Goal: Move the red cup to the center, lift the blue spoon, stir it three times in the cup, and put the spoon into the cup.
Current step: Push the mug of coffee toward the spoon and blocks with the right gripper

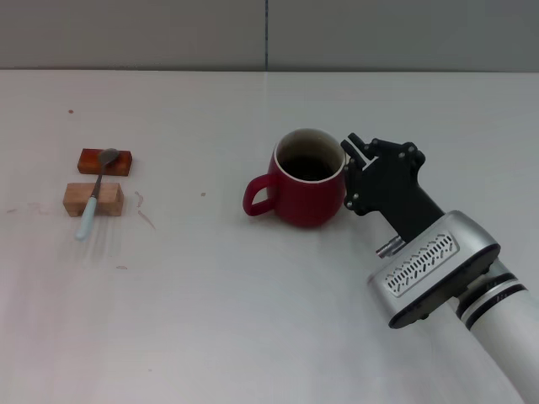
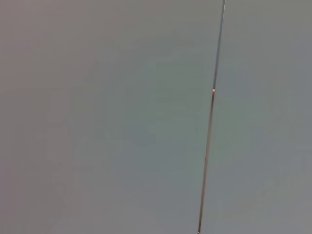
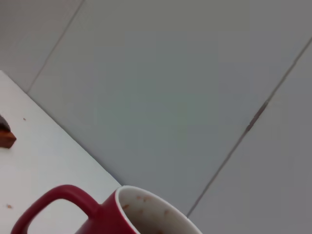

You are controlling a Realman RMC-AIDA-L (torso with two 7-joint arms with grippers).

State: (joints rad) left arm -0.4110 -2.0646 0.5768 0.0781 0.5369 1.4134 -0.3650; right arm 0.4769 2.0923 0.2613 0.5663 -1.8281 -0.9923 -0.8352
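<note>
Now right tool [image 1: 348, 150] touches red cup [image 1: 305, 187].

— What sort of place is this?
— It looks like a lab or test room. A bare white table [image 1: 253, 337] runs up to a plain grey panelled wall [image 1: 168, 34].
— Anything else that shows it?
— A robot arm [image 1: 438, 269] reaches over the table's right side; two small wooden blocks [image 1: 94, 199] sit near the left edge.
</note>
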